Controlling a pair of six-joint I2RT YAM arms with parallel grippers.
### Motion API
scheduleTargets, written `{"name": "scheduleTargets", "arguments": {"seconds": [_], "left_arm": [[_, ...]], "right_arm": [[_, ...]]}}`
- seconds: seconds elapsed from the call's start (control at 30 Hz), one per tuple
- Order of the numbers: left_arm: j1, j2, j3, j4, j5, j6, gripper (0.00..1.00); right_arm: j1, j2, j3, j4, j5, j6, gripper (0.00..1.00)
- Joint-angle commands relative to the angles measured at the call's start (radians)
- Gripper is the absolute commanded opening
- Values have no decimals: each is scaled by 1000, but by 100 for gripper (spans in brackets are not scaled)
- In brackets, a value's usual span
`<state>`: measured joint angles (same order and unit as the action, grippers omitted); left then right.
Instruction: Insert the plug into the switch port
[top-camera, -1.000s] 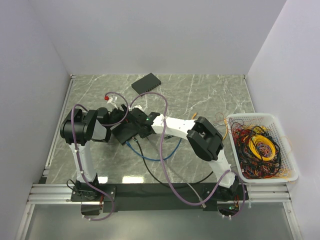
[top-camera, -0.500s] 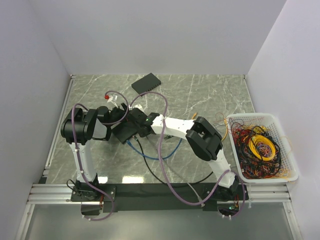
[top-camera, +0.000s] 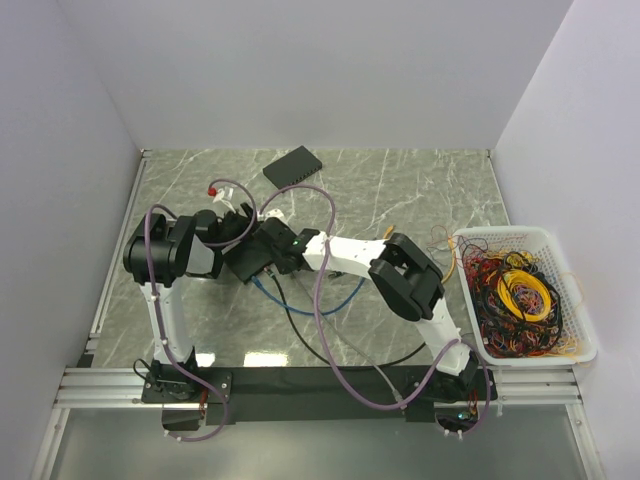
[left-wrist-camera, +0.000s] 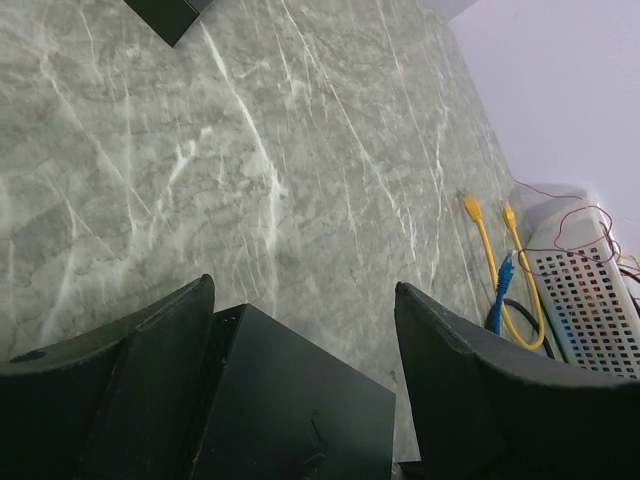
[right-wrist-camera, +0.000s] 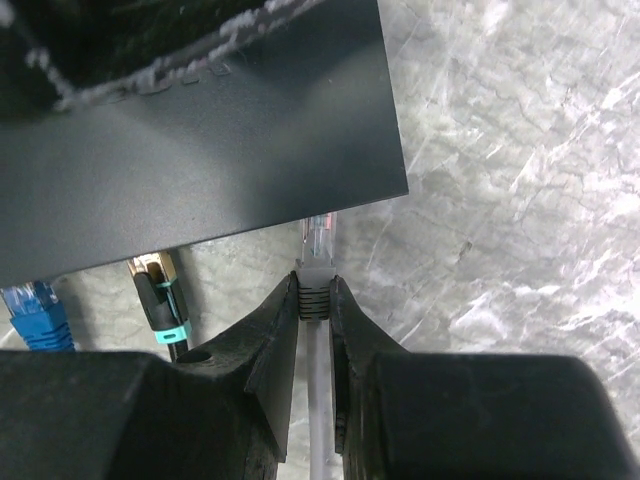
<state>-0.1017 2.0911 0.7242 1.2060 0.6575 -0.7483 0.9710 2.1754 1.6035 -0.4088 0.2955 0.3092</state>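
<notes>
The right fingers (right-wrist-camera: 268, 350) are clamping the boot behind the small clear plastic plug (right-wrist-camera: 318, 232), whose tip is meeting the edge of the oblong dark-grey switch box (right-wrist-camera: 200, 150), beside a blue connector (right-wrist-camera: 35, 305). The left fingers (left-wrist-camera: 455, 380) are seemingly gripping that box. The insertion step is beginning; the port itself is hidden, so the next move is probably calling for a straight, level push.

Grey marble table (top-camera: 420, 190): flat black slab (top-camera: 292, 166) far centre; white basket (top-camera: 500, 232) right edge; blue cable (top-camera: 290, 314), black cable (top-camera: 305, 335) near middle.
</notes>
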Motion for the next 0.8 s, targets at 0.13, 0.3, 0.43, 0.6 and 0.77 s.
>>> {"name": "scheduleTargets", "arguments": {"seconds": [0.13, 0.3, 0.43, 0.6, 0.77], "left_arm": [[-29, 44, 14, -95, 123, -29, 77], [-32, 44, 17, -102, 126, -23, 74], [-32, 50, 24, -112, 131, -19, 71], [-38, 50, 32, -132, 133, -11, 70], [-41, 64, 58, -180, 143, -13, 68]], "right_arm": [[8, -127, -99, 341, -76, -87, 0], [5, -170, -106, 347, -75, -97, 0], [-3, -175, -94, 363, -55, -84, 0], [-15, -144, -65, 367, -61, -70, 0], [-34, -91, -37, 380, -67, -53, 0]]}}
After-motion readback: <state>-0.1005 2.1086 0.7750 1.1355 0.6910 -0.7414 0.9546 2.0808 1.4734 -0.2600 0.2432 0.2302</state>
